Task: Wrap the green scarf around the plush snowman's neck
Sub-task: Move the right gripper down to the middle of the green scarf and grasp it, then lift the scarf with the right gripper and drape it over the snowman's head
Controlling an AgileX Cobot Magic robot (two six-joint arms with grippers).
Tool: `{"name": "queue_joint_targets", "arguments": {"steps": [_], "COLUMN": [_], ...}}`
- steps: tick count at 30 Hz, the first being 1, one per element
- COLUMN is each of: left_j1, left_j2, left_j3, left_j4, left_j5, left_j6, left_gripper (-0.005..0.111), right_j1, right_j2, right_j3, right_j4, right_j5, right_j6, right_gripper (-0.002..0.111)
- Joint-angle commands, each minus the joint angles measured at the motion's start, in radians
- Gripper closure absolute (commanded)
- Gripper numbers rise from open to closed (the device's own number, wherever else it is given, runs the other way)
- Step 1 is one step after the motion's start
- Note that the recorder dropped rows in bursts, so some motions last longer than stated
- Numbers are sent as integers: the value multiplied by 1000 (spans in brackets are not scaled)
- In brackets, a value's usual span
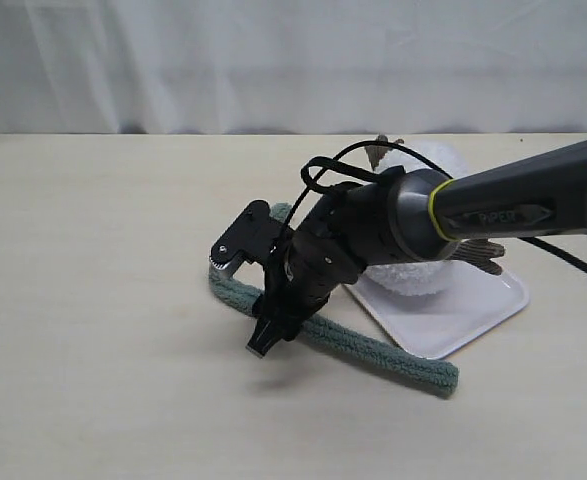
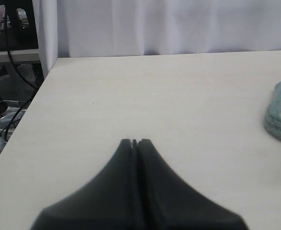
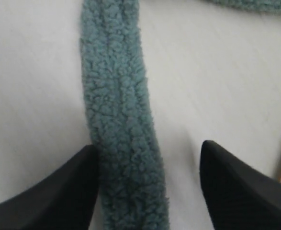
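Note:
The green scarf [image 1: 393, 358] lies flat on the table, bending from behind the right arm round to the front of the tray. The plush snowman [image 1: 418, 215] lies on the white tray [image 1: 473, 310], mostly hidden behind the right arm; its neck is not visible. My right gripper [image 1: 263, 340] points down over the scarf's straight front stretch. In the right wrist view the scarf [image 3: 118, 120] runs between the open fingers, close against one finger [image 3: 63, 191], with the right gripper [image 3: 147, 148] straddling it. My left gripper [image 2: 135, 142] is shut and empty over bare table, the scarf's bend [image 2: 279, 117] off to one side.
A white curtain [image 1: 273, 60] hangs behind the table's far edge. In the left wrist view the table's edge shows with cables and equipment [image 2: 6, 110] beyond it. The left arm is out of the exterior view.

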Motion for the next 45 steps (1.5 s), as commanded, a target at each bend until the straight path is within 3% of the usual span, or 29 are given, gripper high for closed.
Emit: {"name": "queue_joint_targets", "arguments": {"steps": [1,5,6,22,34,41,45], "left_j1": [0,0,0,0,0,0,0], "left_j2": [-3,-3,-3,-3,-3,-3,-3], "left_j3": [3,3,3,3,3,3,3], "left_j4": [-1,-1,-1,-1,-1,-1,-1], "left_j5": [-15,-15,-15,-15,-11,-11,-11], "left_j6": [-2,-2,-2,-2,-2,-2,-2], "left_gripper": [107,107,107,107,107,107,107], "right_j1": [-6,-6,-6,129,128,123,66], "right_j2": [36,22,14,-403,-711,-680,-640], "right_j3": [7,7,7,7,7,7,7], "right_j4": [6,7,7,4,-134,-459,-511], "right_j5": [31,79,95,186,285,468,458], "right_j6": [2,2,2,2,91,378,549], "right_gripper": [71,102,104,104,104,104,104]}}
